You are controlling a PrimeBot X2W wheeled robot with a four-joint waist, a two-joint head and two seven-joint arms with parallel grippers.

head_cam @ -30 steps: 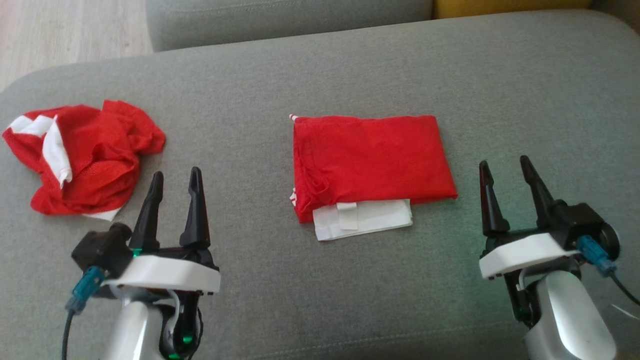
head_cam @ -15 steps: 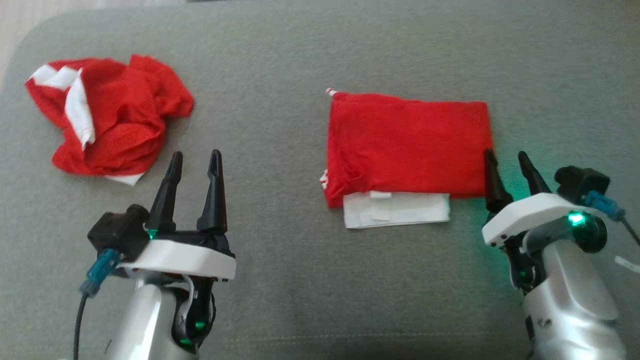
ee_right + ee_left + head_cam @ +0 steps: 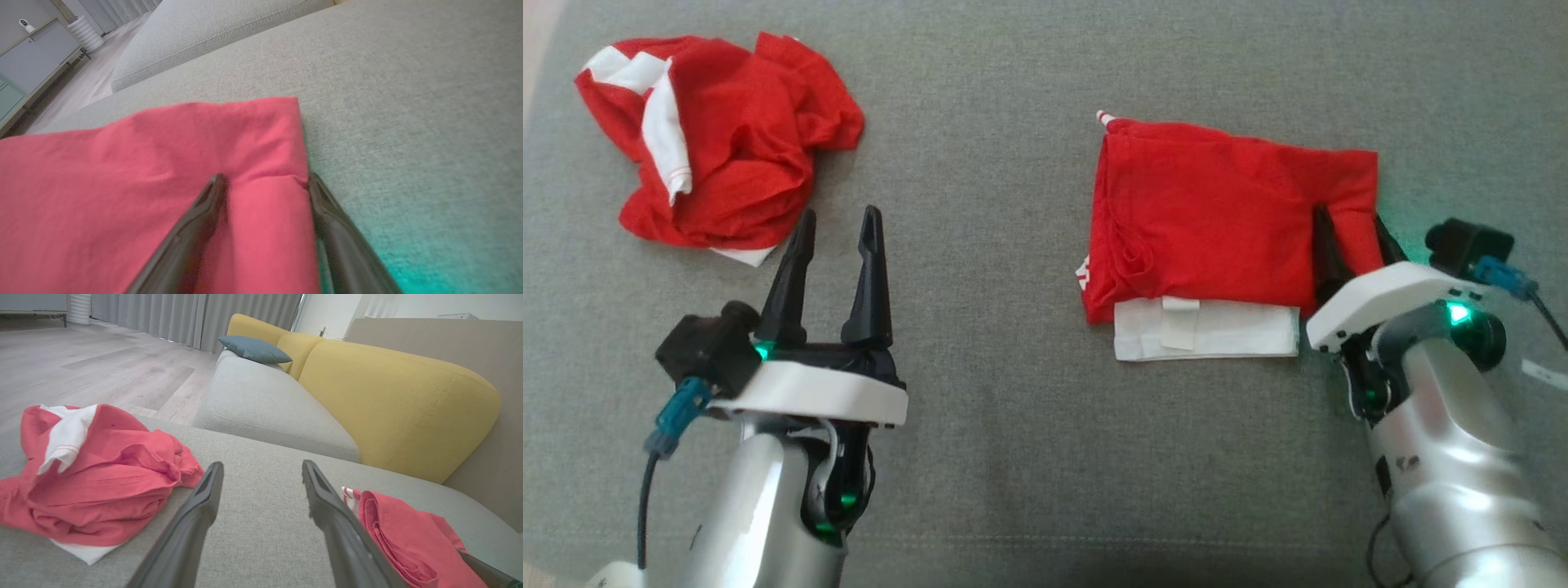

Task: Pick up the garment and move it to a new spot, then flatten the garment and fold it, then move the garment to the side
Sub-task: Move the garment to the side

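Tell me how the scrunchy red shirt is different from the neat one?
The crumpled garment is a lumpy heap; the folded garment lies flat, a neat rectangle. The right gripper's open fingers straddle the folded garment's right edge; none surround the crumpled garment. The crumpled garment's white shows on top; the folded garment's peeks from its near edge. Both are red and white, on the grey cushion.
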